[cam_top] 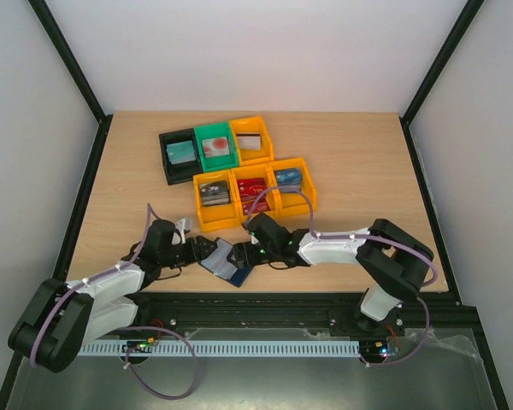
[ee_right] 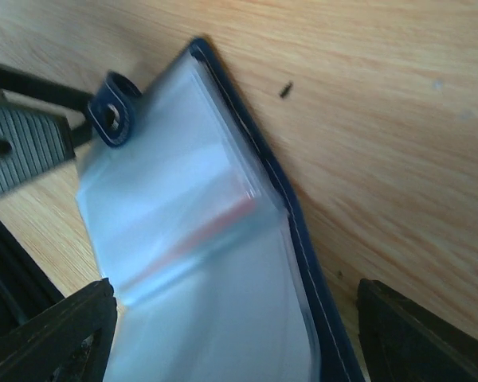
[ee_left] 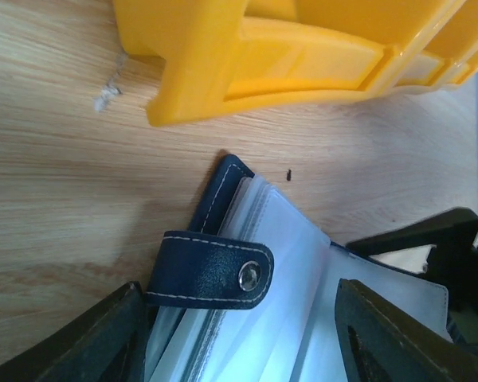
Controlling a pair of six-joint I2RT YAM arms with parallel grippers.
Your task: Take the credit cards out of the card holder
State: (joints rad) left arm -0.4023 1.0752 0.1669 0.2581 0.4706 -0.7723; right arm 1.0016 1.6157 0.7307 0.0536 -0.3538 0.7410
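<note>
Wallet (cam_top: pixel 227 260) unfolded on the counter (cam_top: pixel 137 171), a card (ee_right: pixel 215 223) still sleeved — right claw (ee_right: pixel 235 290) gapes open; left claw (ee_left: pixel 237 290) straddles it, grip unclear.

The card holder (cam_top: pixel 227 261) is hemmed in near the front edge of the table (cam_top: pixel 124 192). It is crowded from the left by the left gripper (cam_top: pixel 207 253) and from the right by the right gripper (cam_top: pixel 250 246), and the front row of orange bins (cam_top: pixel 215 224) stands just behind it. Only a narrow strip of bare wood is left between holder and bins. Wide open wood is found to the left and right of the bins.
</note>
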